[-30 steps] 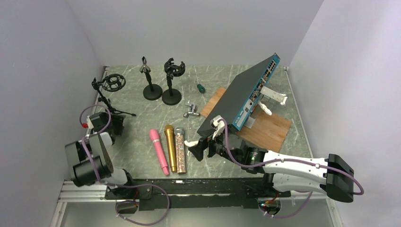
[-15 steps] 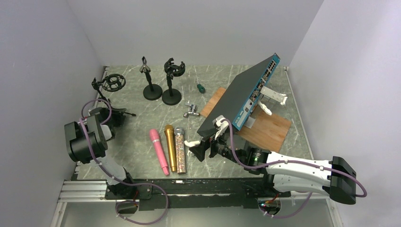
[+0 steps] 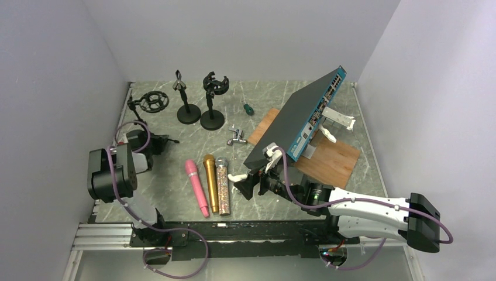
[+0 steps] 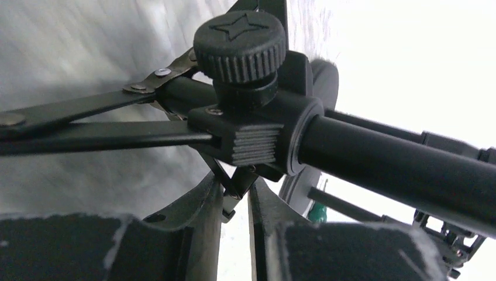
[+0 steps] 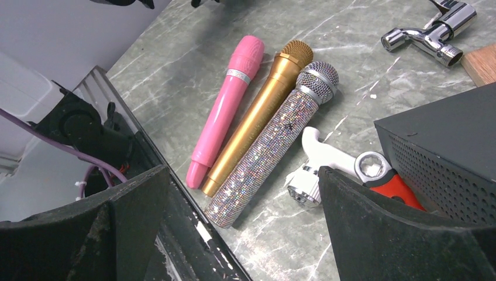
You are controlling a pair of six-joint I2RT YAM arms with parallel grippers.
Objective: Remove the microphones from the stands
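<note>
Since three microphones lie on the bench, removal looks done; left gripper pinches tripod stand, right gripper apart.

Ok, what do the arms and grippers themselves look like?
Both arms mix black joint housings with white links; the right arm shows a long white link and a black elbow block. A purple cable loops along each. The left gripper and right gripper have black fingers with rough, scuffed inner pads.
</note>
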